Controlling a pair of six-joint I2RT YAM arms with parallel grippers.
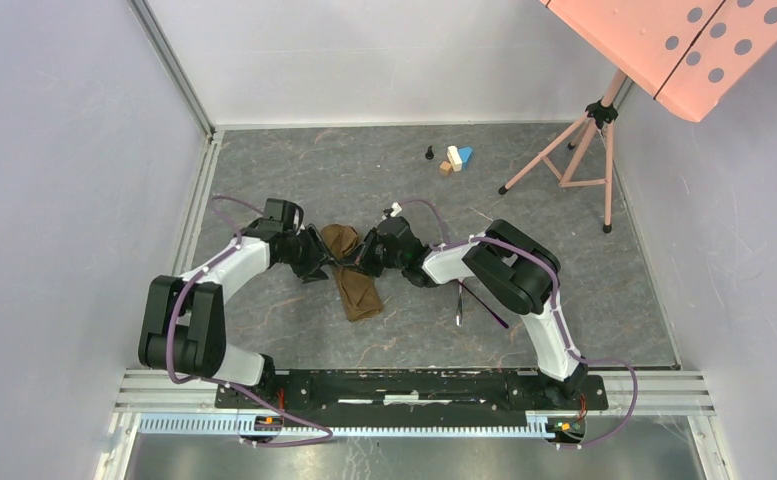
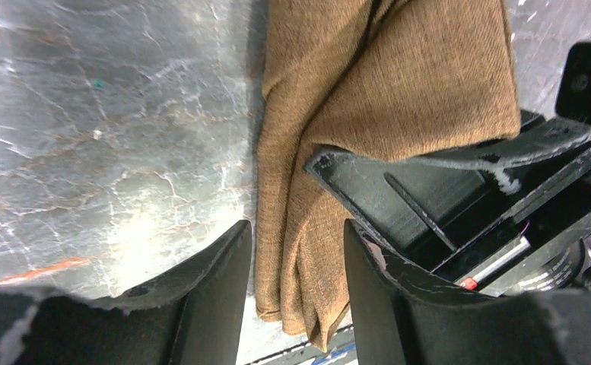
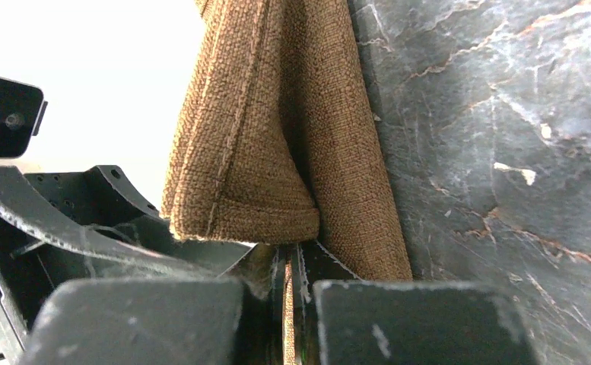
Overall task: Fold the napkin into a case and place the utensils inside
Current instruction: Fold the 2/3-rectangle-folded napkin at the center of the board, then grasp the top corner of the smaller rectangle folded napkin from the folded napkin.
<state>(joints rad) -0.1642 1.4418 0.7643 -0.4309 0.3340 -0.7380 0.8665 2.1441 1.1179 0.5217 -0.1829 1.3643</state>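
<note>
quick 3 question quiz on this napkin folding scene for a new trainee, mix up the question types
1. True or false: the utensils are already inside the napkin.
2. Whose jaws are clamped on the napkin? A left arm only; B right arm only; C both.
3. Fill in: the toy blocks lie near the ___ edge of the table, away from the arm bases.
Key: 1 false, they lie bare on the table by the right arm. 2 B, the right gripper pinches a fold, while the left gripper stands open around the cloth. 3 far.
</note>
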